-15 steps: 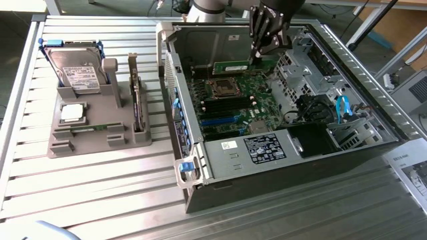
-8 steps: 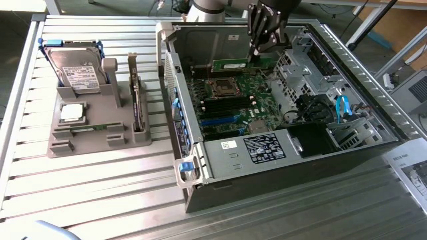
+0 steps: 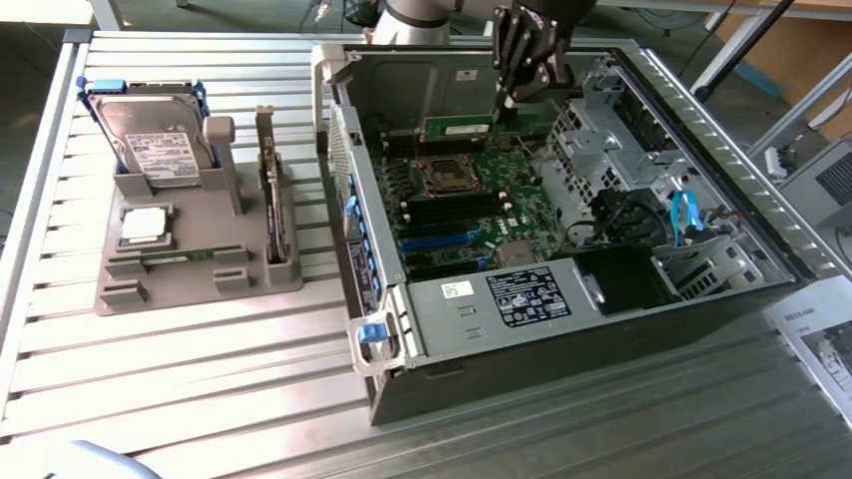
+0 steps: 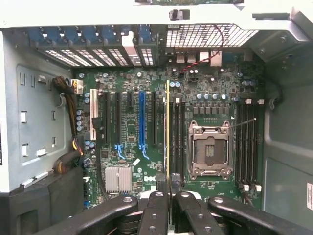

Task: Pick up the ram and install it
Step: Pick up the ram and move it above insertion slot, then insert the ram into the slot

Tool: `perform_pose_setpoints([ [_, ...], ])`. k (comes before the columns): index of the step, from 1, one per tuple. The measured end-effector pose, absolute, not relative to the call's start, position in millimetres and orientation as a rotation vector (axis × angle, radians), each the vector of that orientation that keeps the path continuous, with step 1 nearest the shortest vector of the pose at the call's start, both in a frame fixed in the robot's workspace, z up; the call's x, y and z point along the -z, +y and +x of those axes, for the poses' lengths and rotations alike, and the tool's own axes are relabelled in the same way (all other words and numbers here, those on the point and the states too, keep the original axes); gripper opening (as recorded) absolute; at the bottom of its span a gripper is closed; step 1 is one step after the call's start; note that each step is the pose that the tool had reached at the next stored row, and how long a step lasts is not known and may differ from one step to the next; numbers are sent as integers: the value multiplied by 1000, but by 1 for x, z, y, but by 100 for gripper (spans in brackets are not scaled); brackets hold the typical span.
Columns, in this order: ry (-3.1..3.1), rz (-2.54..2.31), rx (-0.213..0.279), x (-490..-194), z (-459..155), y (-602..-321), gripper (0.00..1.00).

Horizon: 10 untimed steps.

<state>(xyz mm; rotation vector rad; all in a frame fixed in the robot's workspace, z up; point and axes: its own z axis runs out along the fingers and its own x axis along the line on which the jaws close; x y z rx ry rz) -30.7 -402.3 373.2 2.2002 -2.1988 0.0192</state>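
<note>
Inside the open computer case (image 3: 692, 110), my gripper (image 3: 510, 100) is shut on the ram (image 3: 460, 127), a long green stick held near its middle above the motherboard (image 3: 460, 215). In the wrist view the ram (image 4: 168, 132) appears edge-on as a thin line between the black fingers (image 4: 155, 205). It runs along the dark memory slots (image 4: 176, 137) beside the CPU socket (image 4: 210, 149). The ram does not touch a slot.
A grey holder (image 3: 174, 269) at the exterior view's left carries a hard drive (image 3: 154, 140), an upright card (image 3: 273, 200) and a small chip (image 3: 144, 225). Case walls, the drive cage (image 3: 620, 125), the power supply (image 3: 533, 296) and blue cables (image 3: 685, 215) crowd the board.
</note>
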Motion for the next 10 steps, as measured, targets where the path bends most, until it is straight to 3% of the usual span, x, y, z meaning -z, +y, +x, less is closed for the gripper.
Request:
perform_pose_setpoints([
  [10,-2199,2200,-19,-373,-31,-402,12],
])
